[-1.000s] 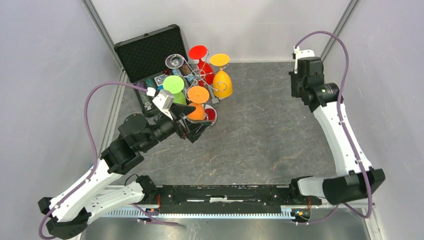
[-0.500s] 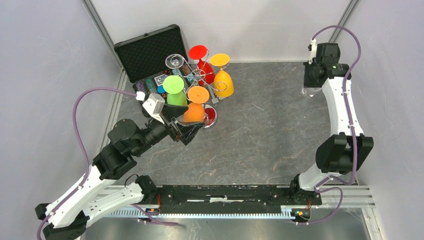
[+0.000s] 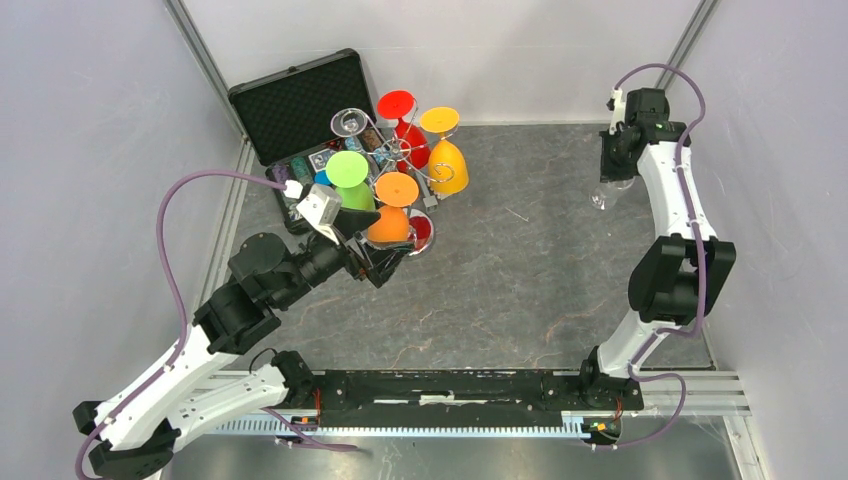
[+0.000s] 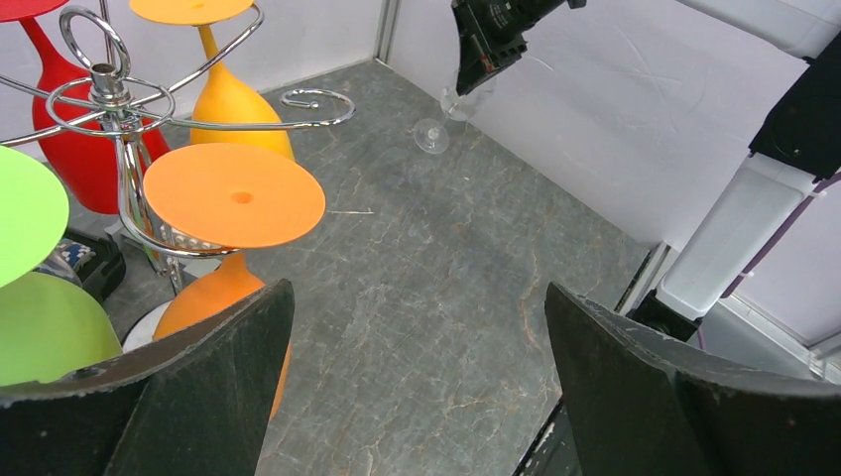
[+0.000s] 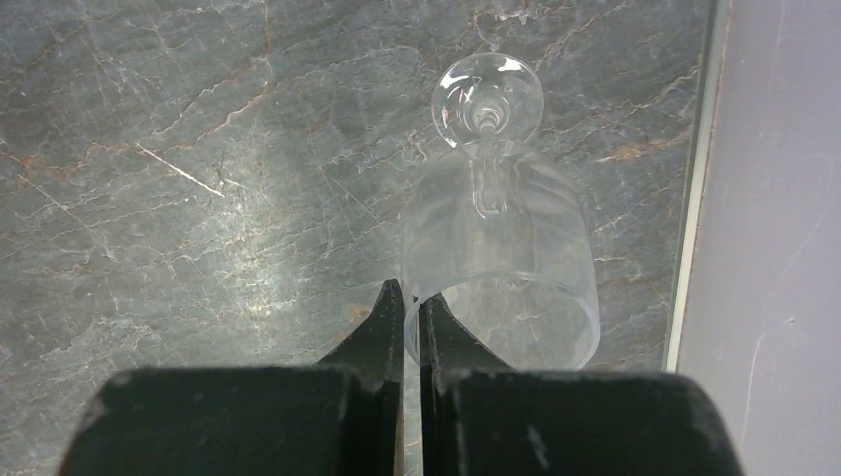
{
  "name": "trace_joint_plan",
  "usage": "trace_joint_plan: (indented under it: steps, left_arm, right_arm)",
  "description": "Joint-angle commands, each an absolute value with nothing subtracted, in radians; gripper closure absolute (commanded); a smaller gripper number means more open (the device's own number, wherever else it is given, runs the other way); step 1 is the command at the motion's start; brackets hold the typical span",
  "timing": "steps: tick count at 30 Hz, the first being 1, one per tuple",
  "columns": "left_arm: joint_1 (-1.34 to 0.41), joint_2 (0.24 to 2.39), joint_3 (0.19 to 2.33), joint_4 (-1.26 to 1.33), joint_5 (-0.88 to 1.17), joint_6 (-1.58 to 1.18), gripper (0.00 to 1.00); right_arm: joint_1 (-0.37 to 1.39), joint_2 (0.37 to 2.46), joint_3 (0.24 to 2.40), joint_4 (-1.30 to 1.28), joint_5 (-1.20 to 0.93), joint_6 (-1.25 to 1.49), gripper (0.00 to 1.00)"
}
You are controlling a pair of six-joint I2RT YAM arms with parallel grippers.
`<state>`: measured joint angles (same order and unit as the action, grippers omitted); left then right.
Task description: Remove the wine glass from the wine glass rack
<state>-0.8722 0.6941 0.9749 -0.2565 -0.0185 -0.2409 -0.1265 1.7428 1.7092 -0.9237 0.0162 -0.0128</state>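
The wine glass rack (image 3: 404, 152) is a silver wire stand at the far left; it also shows in the left wrist view (image 4: 111, 91). It holds coloured glasses upside down. A clear wine glass (image 5: 496, 248) is held tilted, foot down, at the far right (image 3: 606, 192). My right gripper (image 5: 410, 297) is shut on its rim, one finger inside and one outside the bowl. I cannot tell if the foot touches the table. My left gripper (image 4: 417, 297) is open and empty, beside the orange glass (image 4: 233, 193) on the rack's near side (image 3: 392, 205).
Green (image 3: 348, 172), red (image 3: 399, 112) and yellow (image 3: 446, 165) glasses and another clear one (image 3: 349, 123) hang on the rack. An open black case (image 3: 292, 105) of chips lies behind it. The right wall (image 5: 774, 248) is close beside the held glass.
My right arm has swung toward the far right wall, then come down a little with the clear glass. My left arm has shifted slightly beside the orange glass, jaws still open.
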Motion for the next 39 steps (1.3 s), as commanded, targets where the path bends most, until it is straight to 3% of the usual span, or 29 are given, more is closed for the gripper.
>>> trace_joint_plan:
  steps: [1,7,15,28,39]
  left_arm:
    - [-0.874,0.69,0.974,-0.249,-0.028,-0.189,0.0]
    - [-0.874,0.684,0.969,-0.244,-0.04,-0.18,0.0]
    - [-0.874,0.686,0.968,-0.242,-0.046,-0.178,0.0]
    - [-0.874,0.701,0.971,-0.233,-0.135,-0.225,0.0]
    - [-0.874,0.644,0.937,-0.157,-0.19,-0.3,0.0]
  right_arm:
    - [-0.132,1.763,1.755,-0.908,0.003,-0.018,1.0]
    - [-0.137,1.793,1.78,-0.913,-0.035,-0.02,0.98]
    - [-0.141,1.83,1.82,-0.932,-0.028,-0.024,0.76]
    - [-0.141,1.846,1.917,-0.94,-0.02,-0.016,0.57]
    - [-0.141,1.467,1.602,-0.568,-0.222,0.069,0.37]
